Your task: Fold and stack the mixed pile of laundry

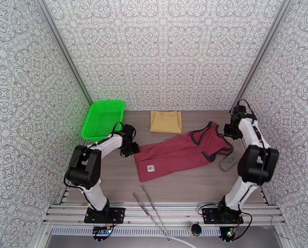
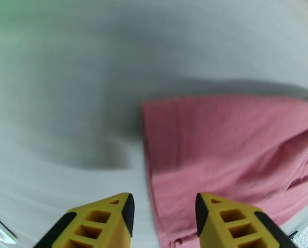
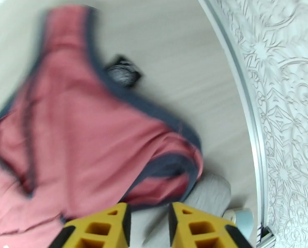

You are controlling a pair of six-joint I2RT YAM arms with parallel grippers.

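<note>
Between spread left fingers (image 2: 108, 222), maroon tank top (image 2: 236, 153) hem, strap just beyond parted right fingers (image 3: 195, 228)

Top view, clock positions read on the table (image 1: 112, 184), twelve o'clock being the far wall.

(a) Bright green plastic mesh basket (image 1: 103, 119), at ten o'clock, in the far-left corner against the left wall; rectangular, open side up.
(b) Small grey soft item (image 1: 228, 163), at three o'clock, lying flat near the right wall; in the right wrist view (image 3: 209, 195) it is blurred, possibly a folded cloth.
(c) Long thin metal tongs (image 1: 147, 213), at six o'clock, lying aslant across the near table edge and the aluminium rail (image 1: 178, 215).
(d) Small dark cylinder (image 1: 195, 230), at five o'clock, below the rail.
(e) Grey-on-white patterned walls (image 1: 162, 46) enclose three sides.
</note>
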